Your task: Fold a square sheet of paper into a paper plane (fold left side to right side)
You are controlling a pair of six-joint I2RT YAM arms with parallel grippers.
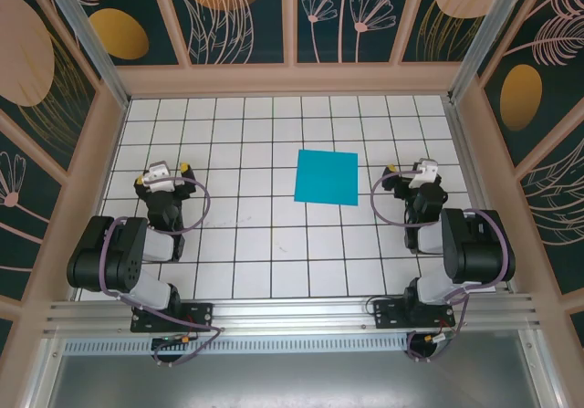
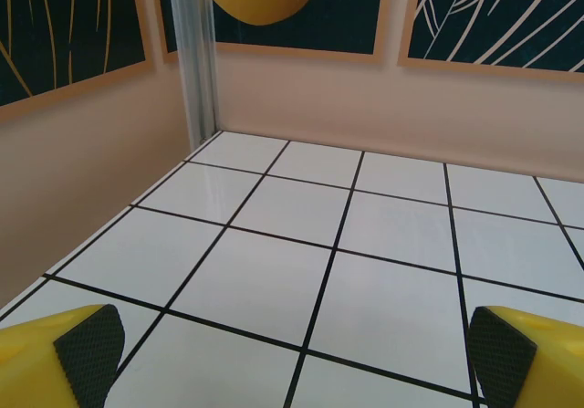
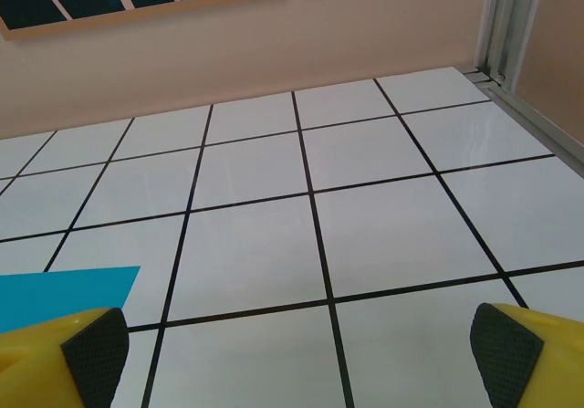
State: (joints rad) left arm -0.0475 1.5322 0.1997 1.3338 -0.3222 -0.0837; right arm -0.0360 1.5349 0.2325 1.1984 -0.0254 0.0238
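Note:
The square sheet of paper (image 1: 326,177) lies flat and unfolded on the white tiled table, teal-cyan, a little right of the middle. One corner of the sheet (image 3: 64,294) shows at the left edge of the right wrist view. My left gripper (image 1: 164,167) hovers over the left of the table, well apart from the paper, its yellow fingers (image 2: 64,358) spread wide with nothing between them. My right gripper (image 1: 412,168) sits just right of the sheet, open too, and its black pads (image 3: 91,353) frame bare tiles.
The white grid table (image 1: 265,235) is walled by beige panels with dark floral prints on the back (image 1: 292,75) and both sides. An aluminium post (image 2: 196,57) stands in the back left corner. Both arm bases (image 1: 292,312) sit on the near rail.

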